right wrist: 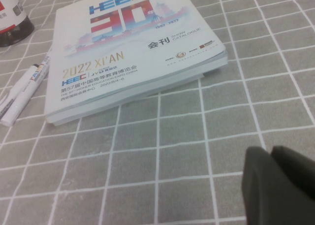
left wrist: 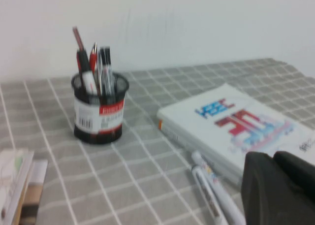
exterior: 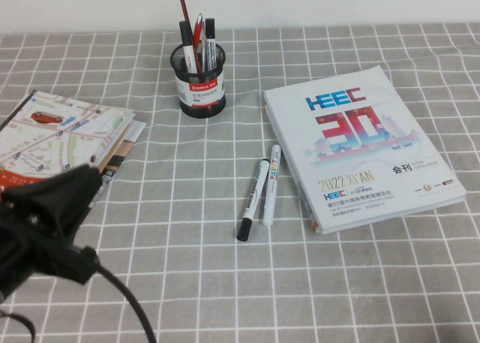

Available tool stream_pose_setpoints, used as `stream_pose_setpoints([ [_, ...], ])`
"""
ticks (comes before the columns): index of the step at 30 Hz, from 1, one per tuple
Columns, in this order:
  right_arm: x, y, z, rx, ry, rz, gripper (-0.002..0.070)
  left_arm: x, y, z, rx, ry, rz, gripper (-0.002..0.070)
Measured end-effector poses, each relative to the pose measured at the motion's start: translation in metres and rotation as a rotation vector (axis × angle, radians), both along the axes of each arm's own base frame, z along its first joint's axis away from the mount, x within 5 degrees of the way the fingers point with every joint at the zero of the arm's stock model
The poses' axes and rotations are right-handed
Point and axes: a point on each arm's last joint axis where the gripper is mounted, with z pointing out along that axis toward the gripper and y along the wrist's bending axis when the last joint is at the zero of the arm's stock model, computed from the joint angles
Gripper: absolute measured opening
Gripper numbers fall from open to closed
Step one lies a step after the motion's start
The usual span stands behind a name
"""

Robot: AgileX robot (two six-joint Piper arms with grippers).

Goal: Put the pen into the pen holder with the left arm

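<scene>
The pen (exterior: pixel 253 199) lies flat on the checked cloth, just left of the book. Its barrel is white with print, with a black cap at the near end and a dark tip at the far end. It also shows in the left wrist view (left wrist: pixel 205 193). The pen holder (exterior: pixel 199 79), a black mesh cup with a red-banded white label, stands upright at the back, holding several pens and a black-topped marker. My left gripper (exterior: pixel 84 184) is shut and empty at the near left, well away from the pen. My right gripper (right wrist: pixel 278 183) is shut and empty over bare cloth.
An all-white marker with colourful print (exterior: pixel 271 184) lies touching the pen's right side. A thick white catalogue (exterior: pixel 364 144) lies to the right. A map booklet (exterior: pixel 60 133) lies at the left edge, beside my left arm.
</scene>
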Motion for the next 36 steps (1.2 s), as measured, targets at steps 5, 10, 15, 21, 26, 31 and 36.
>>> stream_pose_setpoints([
  [5, 0.0, 0.0, 0.0, 0.0, 0.0, 0.0, -0.0015, -0.004, 0.001, -0.008, -0.034, 0.04, 0.008, 0.0],
  [10, 0.0, 0.0, 0.0, 0.0, 0.0, 0.0, -0.0015, -0.006, 0.0, -0.007, -0.066, 0.046, -0.006, 0.0],
  [15, 0.0, 0.0, 0.0, 0.004, 0.0, 0.0, -0.0015, -0.035, 0.028, -0.024, -0.081, -0.016, 0.214, 0.0],
  [21, 0.0, 0.0, 0.0, 0.004, 0.0, 0.0, -0.0015, -0.068, 0.045, -0.048, -0.034, -0.123, 0.298, 0.0],
  [26, 0.0, 0.0, 0.0, 0.006, 0.0, 0.0, -0.0015, -0.084, 0.051, -0.065, 0.046, -0.233, 0.328, 0.0],
  [31, 0.0, 0.0, 0.0, 0.006, 0.0, 0.0, -0.0015, -0.086, 0.055, -0.082, 0.039, -0.173, 0.382, 0.0],
  [36, 0.0, 0.0, 0.0, 0.007, 0.0, 0.001, -0.0015, -0.086, 0.058, -0.095, 0.079, -0.038, 0.442, 0.0],
])
